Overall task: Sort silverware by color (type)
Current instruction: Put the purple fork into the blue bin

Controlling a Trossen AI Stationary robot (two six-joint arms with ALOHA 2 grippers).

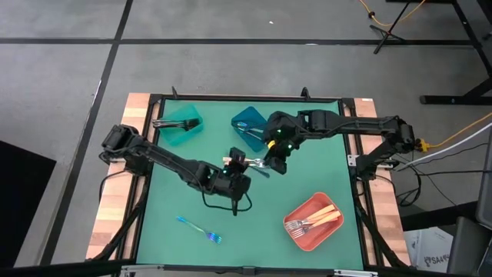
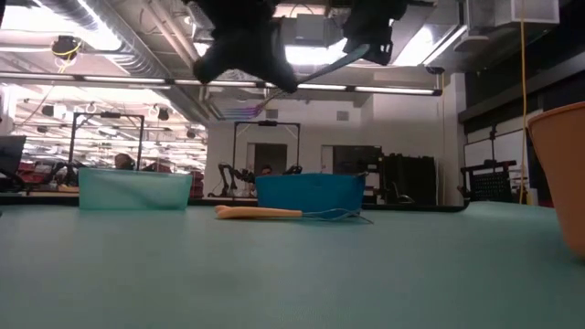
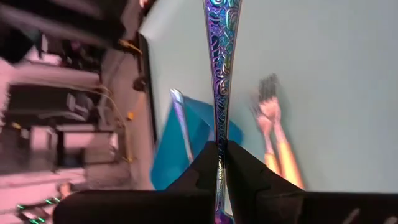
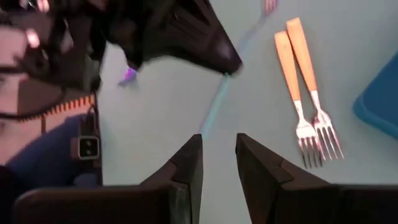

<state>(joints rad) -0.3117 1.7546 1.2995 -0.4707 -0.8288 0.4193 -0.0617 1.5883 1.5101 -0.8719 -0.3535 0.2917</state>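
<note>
Mid-handoff, by the look of it, above the middle of the green table [image 1: 177, 231]. Left pincer [image 3: 219, 152] clamped on an iridescent fork [image 3: 219, 74], thin, embossed, glossy. Right pincer [image 4: 219, 155] spread, empty, just beside the fork's far end. Next: probably close on that slim handle squarely (slippery metal), then carry to the blue bin [image 1: 247, 123].

Readable text: only a few letters on the white box at the high view's lower right.
Labels, brands: none legible on bins, forks or arms.
Numbers, signs: none legible in the room beyond the table.
</note>
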